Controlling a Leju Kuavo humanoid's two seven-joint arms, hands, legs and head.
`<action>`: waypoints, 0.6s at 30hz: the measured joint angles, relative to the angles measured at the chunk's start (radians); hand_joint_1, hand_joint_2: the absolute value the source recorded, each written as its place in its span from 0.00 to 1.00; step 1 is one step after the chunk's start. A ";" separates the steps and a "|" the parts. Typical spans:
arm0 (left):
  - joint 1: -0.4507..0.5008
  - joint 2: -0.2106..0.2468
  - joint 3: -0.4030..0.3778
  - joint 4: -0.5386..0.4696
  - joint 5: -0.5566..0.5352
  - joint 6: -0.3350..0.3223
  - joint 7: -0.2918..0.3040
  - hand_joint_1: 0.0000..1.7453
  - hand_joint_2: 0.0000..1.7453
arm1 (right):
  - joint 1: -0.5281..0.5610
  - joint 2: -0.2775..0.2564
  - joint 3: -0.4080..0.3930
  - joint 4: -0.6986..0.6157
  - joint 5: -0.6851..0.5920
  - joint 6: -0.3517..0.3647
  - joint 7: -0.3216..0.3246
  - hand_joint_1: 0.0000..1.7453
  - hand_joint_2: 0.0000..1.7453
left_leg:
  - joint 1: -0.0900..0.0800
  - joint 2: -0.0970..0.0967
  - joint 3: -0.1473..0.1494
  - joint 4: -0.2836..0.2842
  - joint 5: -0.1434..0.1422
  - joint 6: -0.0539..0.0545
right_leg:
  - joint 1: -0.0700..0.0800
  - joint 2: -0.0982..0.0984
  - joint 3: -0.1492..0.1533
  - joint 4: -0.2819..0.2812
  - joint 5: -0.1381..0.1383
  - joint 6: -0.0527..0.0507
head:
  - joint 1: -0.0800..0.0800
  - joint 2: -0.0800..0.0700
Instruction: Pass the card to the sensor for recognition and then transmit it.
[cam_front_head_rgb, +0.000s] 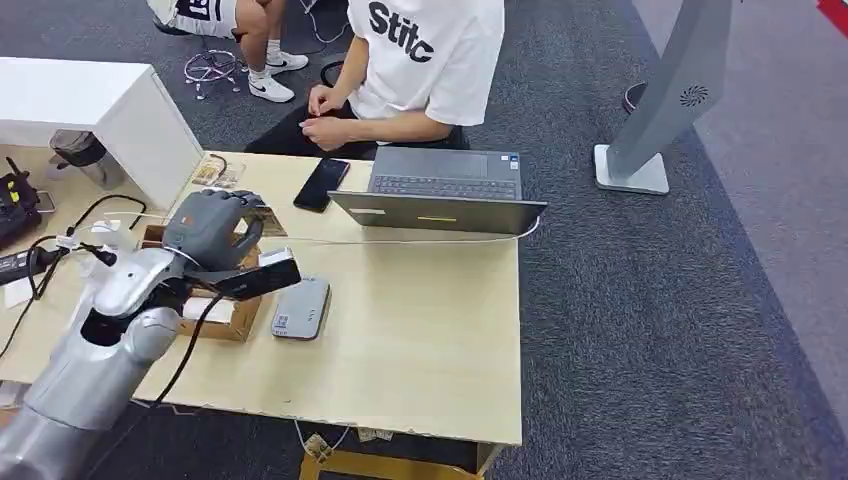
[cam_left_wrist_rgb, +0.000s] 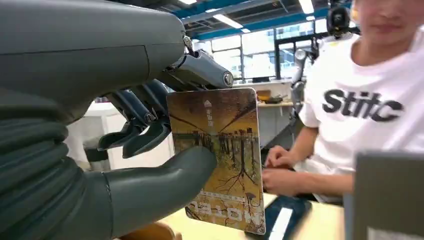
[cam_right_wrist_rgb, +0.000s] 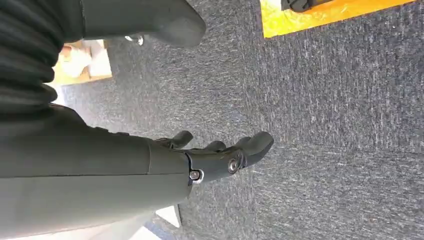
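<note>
My left hand (cam_front_head_rgb: 210, 228) hovers above the left part of the wooden table (cam_front_head_rgb: 420, 340) and holds a card (cam_left_wrist_rgb: 235, 150) upright. The card is brown and gold with a tree picture, and it is pinched between the thumb (cam_left_wrist_rgb: 165, 180) and the dark fingers (cam_left_wrist_rgb: 145, 125). In the head view a corner of the card (cam_front_head_rgb: 268, 220) peeks past the hand. A flat grey sensor (cam_front_head_rgb: 301, 308) lies on the table just to the right of and below that hand. My right hand (cam_right_wrist_rgb: 220, 150) hangs over grey carpet with its fingers apart, holding nothing.
A person in a white shirt (cam_front_head_rgb: 425, 60) sits at the far side behind an open laptop (cam_front_head_rgb: 440, 190) and a black phone (cam_front_head_rgb: 321, 184). A cardboard box (cam_front_head_rgb: 225, 320) sits under my left arm. A white box (cam_front_head_rgb: 110, 110) and cables lie at the left. A grey stand (cam_front_head_rgb: 660, 110) rises at the right.
</note>
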 joint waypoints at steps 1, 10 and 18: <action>-0.001 0.001 -0.017 0.005 0.002 -0.005 0.000 1.00 1.00 | 0.000 0.000 0.000 0.000 0.000 0.000 0.000 0.00 1.00 | 0.000 0.000 0.000 0.000 0.000 0.000 | 0.000 0.000 0.000 0.000 0.000 0.000 | 0.000 0.000; -0.006 0.017 -0.135 0.106 0.001 -0.042 0.018 1.00 1.00 | 0.000 0.003 0.000 0.000 -0.002 0.000 0.002 0.00 1.00 | 0.000 0.000 0.000 0.000 0.000 0.000 | 0.000 0.000 0.000 0.000 0.000 0.000 | 0.000 0.000; 0.021 0.019 -0.188 0.215 -0.074 0.033 0.068 1.00 1.00 | 0.000 0.005 0.000 0.000 0.001 0.001 0.013 0.00 1.00 | 0.000 0.000 0.000 0.000 0.000 0.000 | 0.000 0.000 0.000 0.000 0.000 0.000 | 0.000 0.000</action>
